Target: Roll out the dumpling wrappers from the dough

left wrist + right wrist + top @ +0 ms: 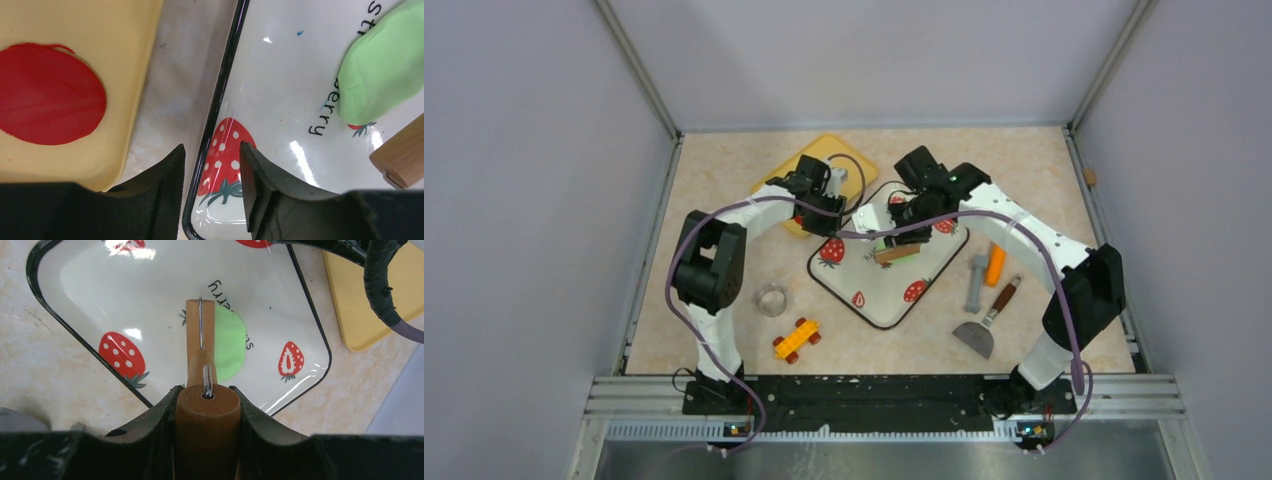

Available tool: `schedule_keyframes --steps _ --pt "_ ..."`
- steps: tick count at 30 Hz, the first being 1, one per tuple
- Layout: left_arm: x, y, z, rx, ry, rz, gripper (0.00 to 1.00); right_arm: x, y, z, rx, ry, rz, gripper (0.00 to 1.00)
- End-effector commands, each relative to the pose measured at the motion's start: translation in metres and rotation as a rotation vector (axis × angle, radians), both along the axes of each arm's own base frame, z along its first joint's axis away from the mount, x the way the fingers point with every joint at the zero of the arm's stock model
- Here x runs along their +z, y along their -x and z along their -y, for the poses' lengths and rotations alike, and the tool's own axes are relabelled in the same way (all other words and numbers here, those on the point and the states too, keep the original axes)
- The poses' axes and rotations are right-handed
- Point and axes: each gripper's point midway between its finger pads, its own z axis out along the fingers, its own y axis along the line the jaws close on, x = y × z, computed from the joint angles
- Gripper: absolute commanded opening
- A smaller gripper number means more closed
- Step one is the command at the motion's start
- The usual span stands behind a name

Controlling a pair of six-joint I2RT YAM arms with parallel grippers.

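The green dough (230, 345) lies as a flattened blob on the strawberry-print tray (100, 300). My right gripper (206, 390) is shut on the handle of a wooden roller (200, 325), whose drum rests across the dough's left side. In the top view this gripper (904, 235) hovers over the tray's middle. My left gripper (211, 147) straddles the tray's black rim (220, 100), with its jaws apart and a gap on both sides. The dough (385, 65) and the roller's end (400, 157) lie to its right. One separate dumpling wrapper shows, a red disc.
A yellow board (125, 50) holding a red disc (47, 95) sits just left of the tray. On the table are a metal ring (771, 299), a toy car (796, 339), a scraper (986, 325), a grey bolt (976, 282) and an orange piece (995, 264).
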Motion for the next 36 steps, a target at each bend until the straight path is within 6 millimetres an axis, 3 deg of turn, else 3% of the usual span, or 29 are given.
schedule_keyframes --steps 1,7,14,19,25,31,36 --pt "-0.005 0.002 0.008 -0.016 0.047 -0.047 0.45 0.029 -0.019 -0.009 0.063 -0.044 0.198 0.0" --pt "-0.025 0.014 0.008 -0.033 0.053 -0.117 0.31 -0.005 -0.021 -0.005 0.073 0.023 0.156 0.0" --pt "-0.033 0.018 0.01 -0.047 0.063 -0.148 0.0 -0.053 0.01 0.015 0.123 0.153 -0.043 0.0" --pt "-0.035 0.018 0.013 -0.057 0.073 -0.155 0.0 -0.081 0.015 0.027 0.122 0.218 -0.066 0.0" --pt "-0.039 0.023 0.018 -0.093 0.095 -0.183 0.0 -0.069 -0.015 0.012 0.063 0.175 0.034 0.0" --pt "-0.043 0.03 0.02 -0.113 0.108 -0.214 0.0 -0.074 -0.03 0.003 0.061 0.17 0.051 0.0" --pt "-0.045 0.035 0.019 -0.125 0.106 -0.227 0.0 -0.06 -0.039 -0.002 0.042 0.135 0.033 0.0"
